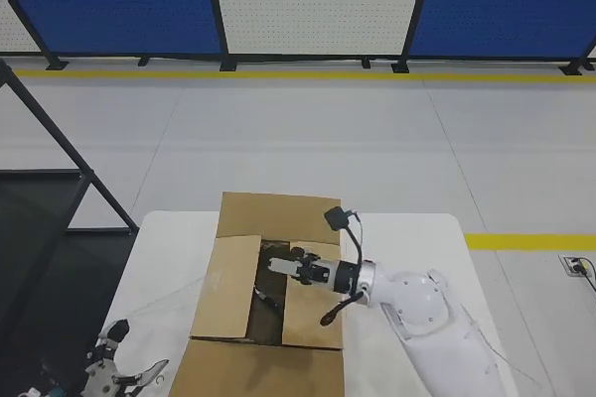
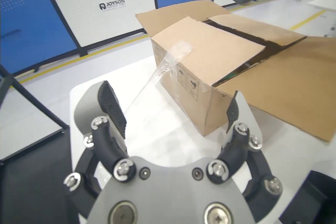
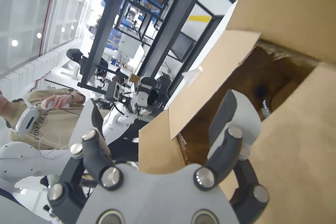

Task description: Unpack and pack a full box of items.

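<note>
While the cardboard box (image 1: 233,298) stands with its flaps open at the lower centre of the top view, on the white table (image 1: 169,258), the right tool (image 1: 278,265) hangs over the dark opening between the flaps, its fingers spread apart with nothing clamped. The left tool (image 2: 170,104) sits at the lower left of that view, near the table's edge and well apart from the box, its fingers likewise spread and empty. A strip of clear tape (image 2: 168,64) trails from the middle of one flap's outer edge out over the table toward the left tool.
</note>
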Tool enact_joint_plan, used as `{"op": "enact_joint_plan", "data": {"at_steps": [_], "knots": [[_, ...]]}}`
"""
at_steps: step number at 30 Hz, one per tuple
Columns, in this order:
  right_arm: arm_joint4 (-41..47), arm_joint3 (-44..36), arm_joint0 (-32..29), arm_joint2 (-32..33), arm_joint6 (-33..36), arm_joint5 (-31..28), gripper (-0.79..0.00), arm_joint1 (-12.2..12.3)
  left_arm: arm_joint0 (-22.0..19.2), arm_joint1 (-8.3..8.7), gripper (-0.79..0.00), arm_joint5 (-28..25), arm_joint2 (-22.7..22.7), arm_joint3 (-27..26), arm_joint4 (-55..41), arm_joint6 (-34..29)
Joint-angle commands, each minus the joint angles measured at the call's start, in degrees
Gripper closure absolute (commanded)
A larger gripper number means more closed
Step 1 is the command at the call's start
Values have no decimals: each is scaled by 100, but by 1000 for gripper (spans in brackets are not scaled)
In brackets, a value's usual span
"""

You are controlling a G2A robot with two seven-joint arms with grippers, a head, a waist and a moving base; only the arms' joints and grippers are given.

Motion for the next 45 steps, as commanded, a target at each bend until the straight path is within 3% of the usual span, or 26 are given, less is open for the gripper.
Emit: {"op": "enact_joint_plan", "data": {"at_steps": [1,5,8,16,20,28,36,45], "knots": [[15,138,-27,282,-141,-161,-785,50,11,31,-785,-473,-96,28,-128,-115],[214,442,-61,734,-243,-264,-785,139,27,109,-785,-1359,-240,101,-180,-491],[214,442,-61,734,-243,-264,-785,139,118,185,-785,-1367,-188,-40,-154,-767],[223,487,-74,726,-239,-232,-785,139,118,185,-785,-1367,-188,-40,-154,-767],[643,1388,333,764,-332,-25,-785,121,100,181,-785,-1291,-129,-158,-233,-840],[737,3443,1493,636,-434,-518,-785,69,356,245,-785,-1367,-215,-224,-575,-620],[816,5262,2498,200,-191,-1098,-785,-140,794,616,-785,-1367,-69,-404,-491,-240],[1384,6022,2923,-5,421,-1686,-785,-395,803,982,-785,-1367,108,-190,213,35]]}}
